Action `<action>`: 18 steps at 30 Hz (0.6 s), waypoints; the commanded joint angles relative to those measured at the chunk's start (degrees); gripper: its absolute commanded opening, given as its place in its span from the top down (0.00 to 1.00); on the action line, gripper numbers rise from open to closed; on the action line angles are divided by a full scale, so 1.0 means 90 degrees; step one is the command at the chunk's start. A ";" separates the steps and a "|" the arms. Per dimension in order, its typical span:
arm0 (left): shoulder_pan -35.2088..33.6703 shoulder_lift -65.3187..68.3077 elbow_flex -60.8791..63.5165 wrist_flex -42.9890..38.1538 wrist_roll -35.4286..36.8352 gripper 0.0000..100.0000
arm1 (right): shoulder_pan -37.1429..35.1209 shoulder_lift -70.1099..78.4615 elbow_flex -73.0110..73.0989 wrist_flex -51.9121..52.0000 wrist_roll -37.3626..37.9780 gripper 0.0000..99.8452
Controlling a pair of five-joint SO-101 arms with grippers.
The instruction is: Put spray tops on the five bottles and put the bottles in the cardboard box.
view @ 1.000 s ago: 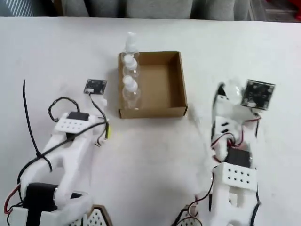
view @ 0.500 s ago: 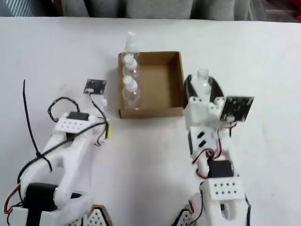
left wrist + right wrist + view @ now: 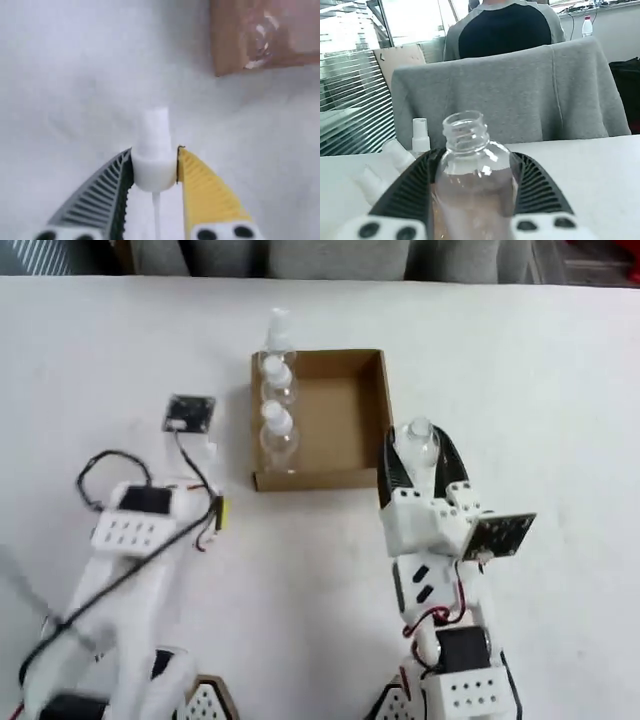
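Right tool (image 3: pixel 418 452) is clamped around the body of a clear plastic bottle (image 3: pixel 465 137), held upright just beside the brown cardboard box (image 3: pixel 320 480) at its 4 o'clock corner. The threaded neck is bare and faces up, probably so that it can take a top. Left tool (image 3: pixel 154 165), off the box's 9 o'clock side, pinches a white spray top (image 3: pixel 156 125) by its collar. Two capped bottles (image 3: pixel 277 430) rest along the box's 9 o'clock wall. A third (image 3: pixel 277 328) stands in the box's 11 o'clock corner.

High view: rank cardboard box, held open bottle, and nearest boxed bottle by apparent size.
Cardboard box largest.
Held bottle and nearest boxed bottle look alike; the held one is partly hidden, so no ranking.
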 commanded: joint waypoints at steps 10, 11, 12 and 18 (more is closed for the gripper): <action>0.1001 -0.4342 -0.0752 -0.1846 -0.0029 0.98 | -0.1011 -0.0366 0.0361 0.0278 -0.0059 0.98; 0.1206 -0.4352 -0.0899 -0.2159 -0.0029 0.98 | -0.1099 -0.0366 0.0400 0.0278 -0.0059 0.98; 0.1402 -0.4352 -0.1045 -0.2471 -0.0029 0.98 | -0.1197 -0.0366 0.0420 0.0278 -0.0059 0.98; 0.2584 -0.3629 -0.2198 -0.3067 -0.0020 0.98 | -0.1851 -0.0366 0.0606 0.0317 -0.0059 0.98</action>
